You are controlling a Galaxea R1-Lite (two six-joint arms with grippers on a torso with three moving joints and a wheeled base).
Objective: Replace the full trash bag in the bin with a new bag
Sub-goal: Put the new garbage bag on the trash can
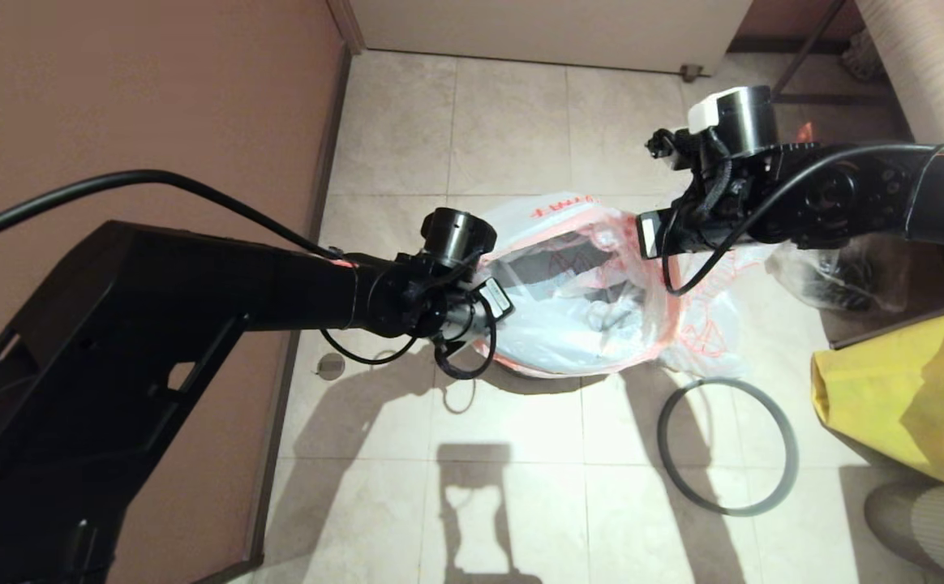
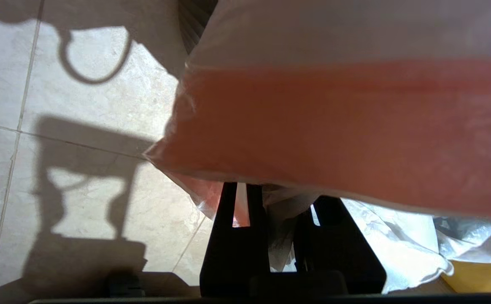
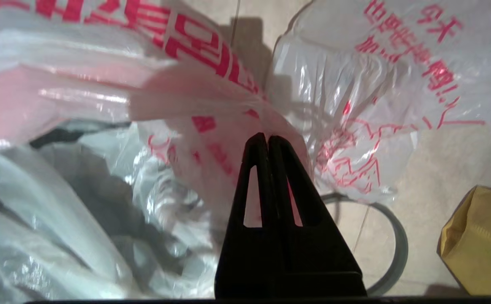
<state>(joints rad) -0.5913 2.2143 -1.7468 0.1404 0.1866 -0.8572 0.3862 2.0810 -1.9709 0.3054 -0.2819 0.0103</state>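
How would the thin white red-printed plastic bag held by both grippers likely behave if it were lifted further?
The thin white red-printed plastic bag looks floppy: it creases around the right gripper and left gripper. Its glossy film may slip. The lumpy contents would probably make it sag.

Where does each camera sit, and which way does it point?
Head: high on the robot, looking down at the floor; both arms show, holding the new bag.
Left wrist: behind the left gripper, seen pinching the bag's red edge.
Right wrist: behind the right gripper, seen shut on the bag.
Head and right wrist share the grey ring.
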